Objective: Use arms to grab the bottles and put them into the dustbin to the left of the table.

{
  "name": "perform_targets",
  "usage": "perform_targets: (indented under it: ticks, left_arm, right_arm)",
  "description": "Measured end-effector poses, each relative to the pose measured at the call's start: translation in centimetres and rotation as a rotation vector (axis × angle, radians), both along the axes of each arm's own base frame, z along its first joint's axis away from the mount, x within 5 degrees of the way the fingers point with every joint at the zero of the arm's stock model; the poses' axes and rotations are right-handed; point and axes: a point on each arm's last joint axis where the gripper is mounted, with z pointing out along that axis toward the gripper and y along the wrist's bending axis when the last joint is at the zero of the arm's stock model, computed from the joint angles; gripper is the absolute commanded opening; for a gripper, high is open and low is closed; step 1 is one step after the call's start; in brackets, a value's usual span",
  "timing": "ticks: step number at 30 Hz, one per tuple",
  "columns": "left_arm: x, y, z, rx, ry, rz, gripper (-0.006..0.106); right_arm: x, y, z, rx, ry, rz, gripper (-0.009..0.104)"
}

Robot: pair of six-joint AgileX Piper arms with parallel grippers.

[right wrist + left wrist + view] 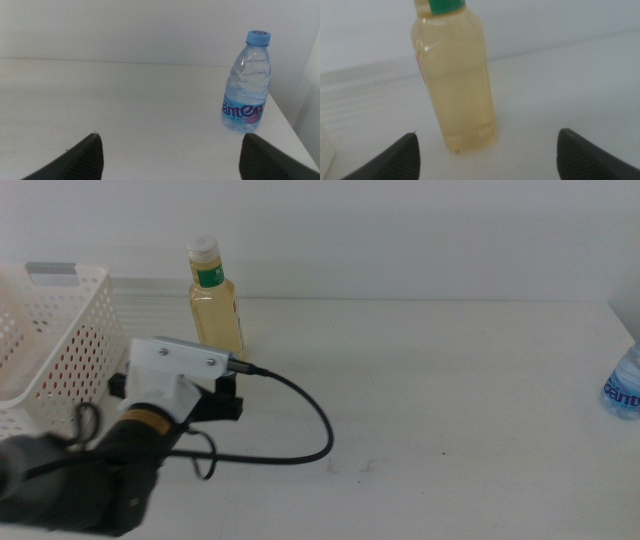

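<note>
Two bottles in view. Yellow bottle (215,298): clear body, pale yellow liquid, white cap, green neck label, standing upright near the far edge of the table (450,400), just beside the white perforated basket (55,340) at the table's left end. Water bottle (624,385): clear, blue cap, blue label, upright at the right edge of the table, cut off by the frame in the middle view, whole in the right wrist view

Left pincer (487,155): jaws spread wide, nothing between them yet, yellow bottle straight ahead and close, roughly centred in the gap but not touching either jaw. In the middle view the left arm comes in from the lower left with a white camera block (175,370) and a black cable (300,420) looping over the table

Right pincer (170,155): spread, empty, raised over the table, water bottle well ahead and off to one side, near the table's corner

Open white table between the two bottles; a few faint dark scuffs (365,465) mid-table
</note>
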Motion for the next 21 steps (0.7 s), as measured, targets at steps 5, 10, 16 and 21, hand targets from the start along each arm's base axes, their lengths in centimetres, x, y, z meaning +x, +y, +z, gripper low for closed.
perform_targets:
  ticks: [5, 10, 16, 21]
  left_arm:
    - [2.9, -0.7, -2.1, -0.049, -0.082, 0.056, 0.094]
    - [4.6, -1.4, -3.1, -0.072, -0.107, 0.071, 0.094]
    - [5.4, -1.5, -2.9, -0.087, -0.131, 0.082, 0.094]
    - [5.8, -0.6, -3.1, -0.083, -0.105, 0.109, 0.094]
  right_arm:
    - [0.0, 0.0, 0.0, 0.000, 0.000, 0.000, 0.093]
    - [0.0, 0.0, 0.0, 0.000, 0.000, 0.000, 0.093]
    - [0.0, 0.0, 0.0, 0.000, 0.000, 0.000, 0.093]
    - [0.0, 0.0, 0.0, 0.000, 0.000, 0.000, 0.093]
